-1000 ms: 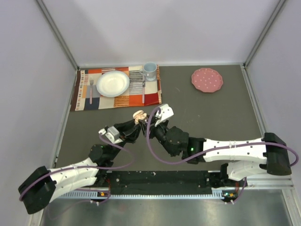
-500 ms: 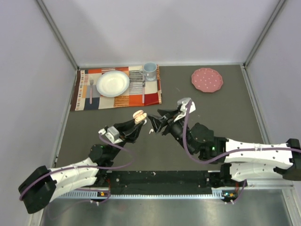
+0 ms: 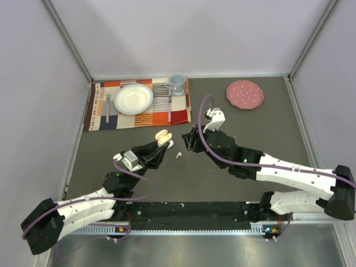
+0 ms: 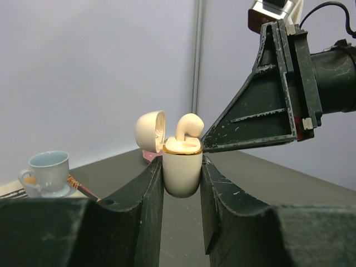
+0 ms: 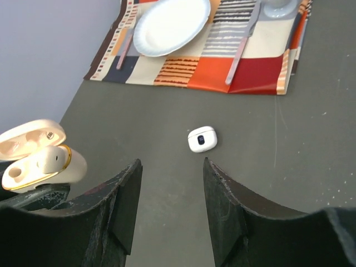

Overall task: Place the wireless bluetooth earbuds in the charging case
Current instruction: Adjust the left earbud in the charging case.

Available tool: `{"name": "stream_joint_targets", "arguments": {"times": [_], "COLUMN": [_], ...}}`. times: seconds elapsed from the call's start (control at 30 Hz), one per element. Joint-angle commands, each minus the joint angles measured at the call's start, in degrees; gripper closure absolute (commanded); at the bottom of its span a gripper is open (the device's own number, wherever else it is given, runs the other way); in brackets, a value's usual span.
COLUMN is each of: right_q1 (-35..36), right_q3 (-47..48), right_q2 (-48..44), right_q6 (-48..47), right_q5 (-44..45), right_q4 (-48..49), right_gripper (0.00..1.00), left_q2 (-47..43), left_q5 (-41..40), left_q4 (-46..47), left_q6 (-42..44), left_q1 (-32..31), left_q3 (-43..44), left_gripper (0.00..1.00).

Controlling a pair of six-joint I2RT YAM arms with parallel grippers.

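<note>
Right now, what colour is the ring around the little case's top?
Gold. The ring circles the cream case; the left wrist view shows it best.

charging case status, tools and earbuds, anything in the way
Left tool shut on charging case, lid open, one earbud standing in it. Right tool open, empty, pointed at loose earbud on table. Nothing in the way.

Clamped between the left gripper (image 3: pixel 160 143) fingers: charging case (image 4: pixel 182 172), with one earbud (image 4: pixel 188 129) standing in it. Just right of that, the right gripper (image 5: pixel 169 164). On the table (image 3: pixel 250 139) just ahead of the right gripper, a loose earbud (image 5: pixel 202 138). Farther ahead, placemat (image 5: pixel 261 72) bearing plate (image 5: pixel 172 25) and cup (image 3: pixel 177 83).
</note>
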Motion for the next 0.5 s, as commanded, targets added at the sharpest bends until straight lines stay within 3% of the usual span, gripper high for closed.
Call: {"name": "stream_joint_targets", "arguments": {"times": [0.0, 0.2, 0.33, 0.47], "right_q1": [0.1, 0.7, 3.2, 3.3], "right_q3": [3.2, 3.5, 4.2, 5.3], "right_q2": [0.9, 1.6, 1.8, 3.1], "right_q6": [1.6, -1.4, -4.8, -5.7], "right_q5": [-5.3, -7.6, -2.4, -2.8], "right_q4": [1.8, 4.8, 5.8, 5.8], "right_gripper": [0.52, 0.51, 0.51, 0.51], "left_q2": [0.3, 1.7, 2.1, 2.1], "left_q5": [0.8, 0.9, 1.2, 1.6], "left_q4": [9.8, 11.0, 10.8, 10.8], "left_q6": [0.6, 0.6, 0.6, 0.6], "left_q1": [-0.1, -0.1, -0.1, -0.1], "left_q3": [1.3, 1.3, 1.6, 1.7], "left_gripper": [1.0, 1.0, 1.0, 1.0]}}
